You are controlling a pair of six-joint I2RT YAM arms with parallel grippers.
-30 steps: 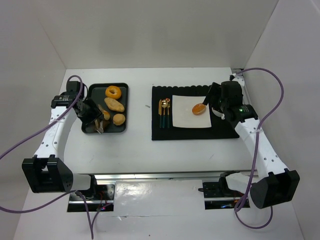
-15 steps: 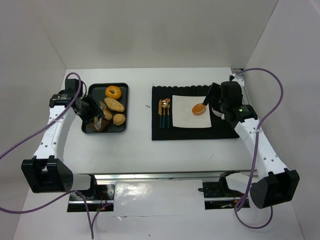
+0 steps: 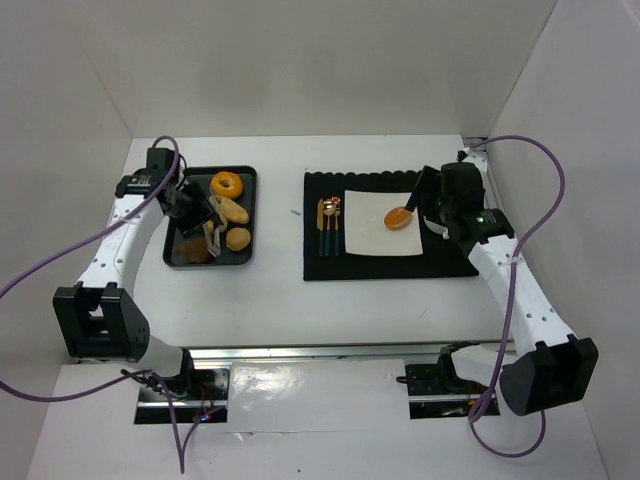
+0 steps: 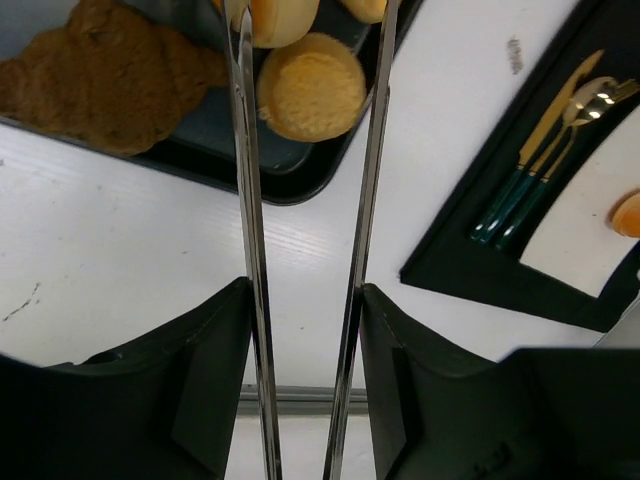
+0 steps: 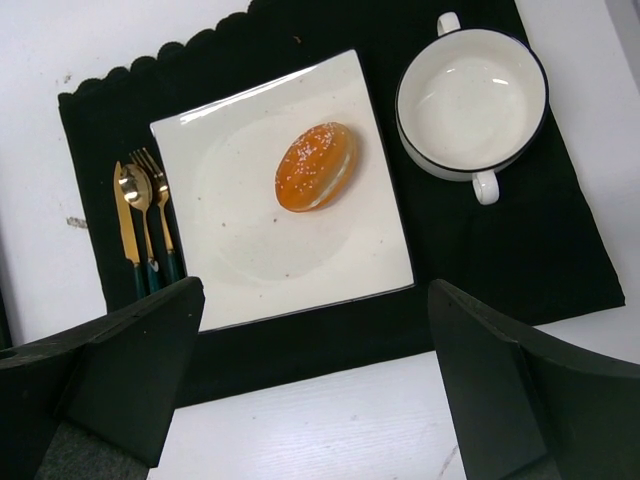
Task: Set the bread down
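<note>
A black tray (image 3: 246, 176) at the left holds a ring doughnut (image 3: 227, 184), an oblong roll (image 3: 237, 211), a round bun (image 3: 238, 238) and a brown croissant (image 3: 192, 251). My left gripper (image 3: 200, 213) is over the tray, shut on metal tongs (image 4: 248, 200). The tong arms stand apart. Their tips reach past the round bun (image 4: 310, 85), on either side of another roll (image 4: 283, 15) at the frame's top. I cannot tell whether they touch it. An orange bun (image 5: 315, 165) lies on the white square plate (image 5: 260, 260). My right gripper (image 5: 315, 380) is open and empty above the plate's right edge.
The plate sits on a black placemat (image 3: 380, 268), with gold and teal cutlery (image 3: 329, 225) to its left and a white two-handled bowl (image 5: 470, 100) to its right. White walls close in the table on three sides.
My left arm has swung away from me and to the right over the tray, carrying the tongs from the croissant corner toward the rolls. The right arm has not moved.
</note>
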